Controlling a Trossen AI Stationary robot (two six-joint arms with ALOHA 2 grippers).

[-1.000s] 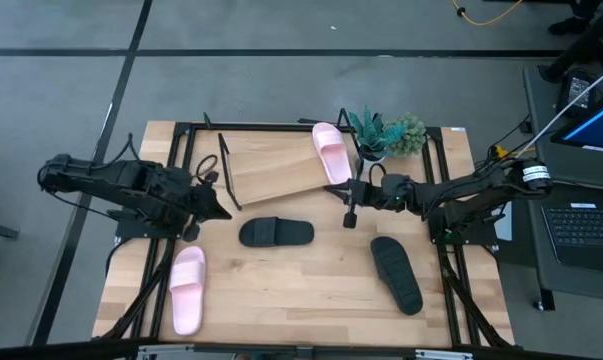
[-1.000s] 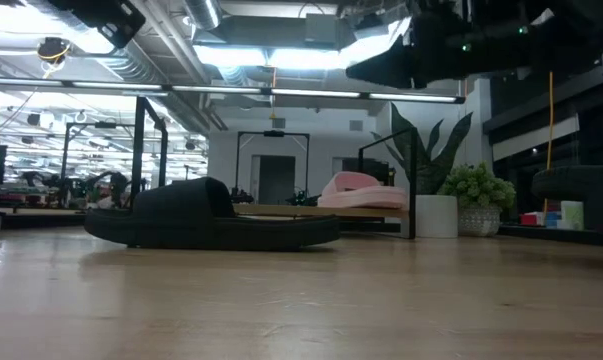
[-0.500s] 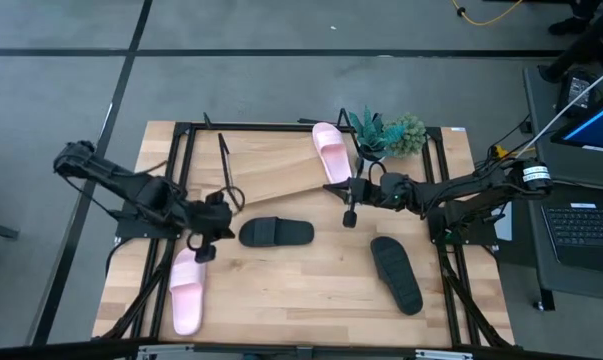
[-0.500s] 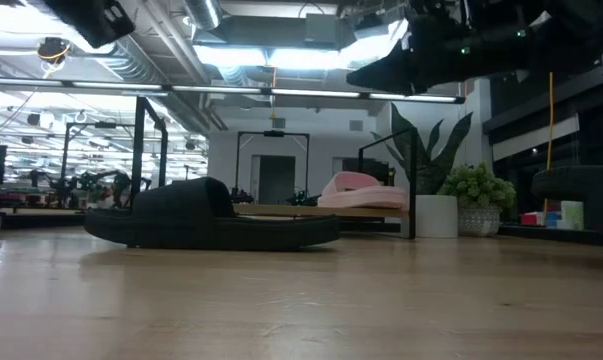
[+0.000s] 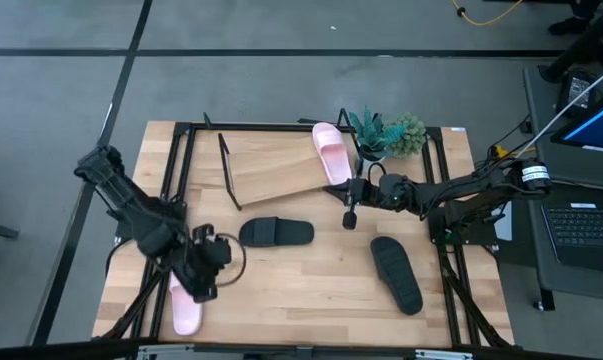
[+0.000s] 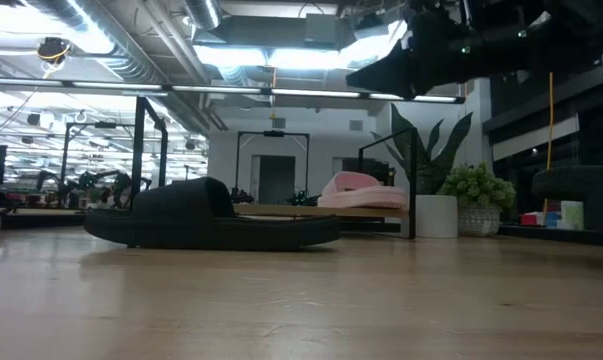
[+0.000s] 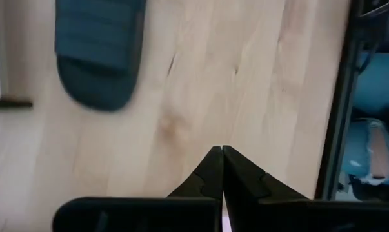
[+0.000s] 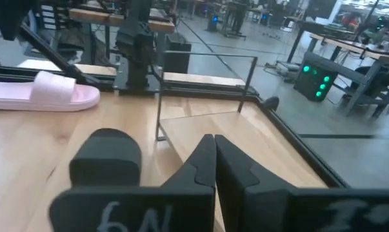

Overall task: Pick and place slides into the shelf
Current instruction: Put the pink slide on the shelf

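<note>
The left gripper [image 5: 203,272], fingers pressed together on nothing, is hovering over the pink slide [image 5: 186,308] near the table's front left; descending clenched, it is risking shoving the sandal away. One black slide [image 5: 276,232] is lying below the shelf [image 5: 276,168]. The right gripper [image 5: 351,205], likewise clenched empty, is waiting beside the shelf.

Your slides & shelf:
1 pink slide [image 5: 330,152] on tilted shelf [image 5: 271,168]; other pink [image 5: 185,305], 2 black [image 5: 276,232] [image 5: 397,273] flat on tabletop.

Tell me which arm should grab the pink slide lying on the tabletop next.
Left. The left gripper is right over the light pink slide sandal at the table's front-left, while the right gripper waits beside the tilted wooden shelf.
</note>
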